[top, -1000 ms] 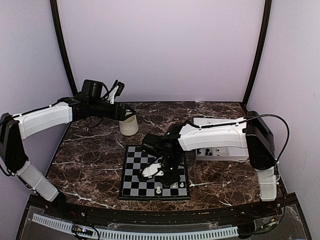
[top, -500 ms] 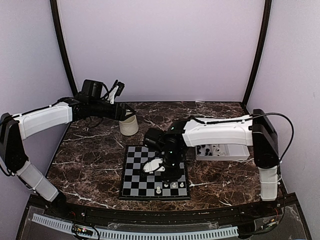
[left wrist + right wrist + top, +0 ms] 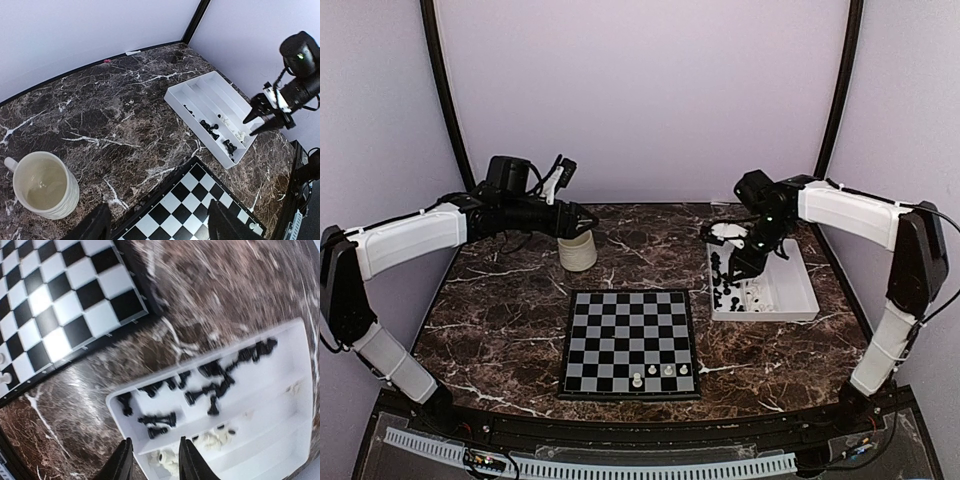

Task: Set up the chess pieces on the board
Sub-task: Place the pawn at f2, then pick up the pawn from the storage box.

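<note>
The right hand [image 3: 154, 462] hangs over the near end of the white tray [image 3: 792, 288], its two fingers a little apart with nothing between them, so it is open and empty. The step in hand is, by judgement, to fetch the next piece. In the tray the black chessmen [image 3: 212, 385] lie tangled in one compartment and the white chessmen [image 3: 212, 440] lie in the next one, just beside the divider. The board [image 3: 620, 330] rests in the middle of the table [image 3: 510, 310], close beside the tray, with only a few white pieces [image 3: 668, 370] standing on its near edge.

To do it well, the hand should choose a white piece lying apart from its neighbours (the clustered ones would come up together or slip), lower with one finger on each side, close on the body and lift straight up, clear of the divider. The left hand [image 3: 162, 227] is wide open and empty, near the mug [image 3: 44, 184].
</note>
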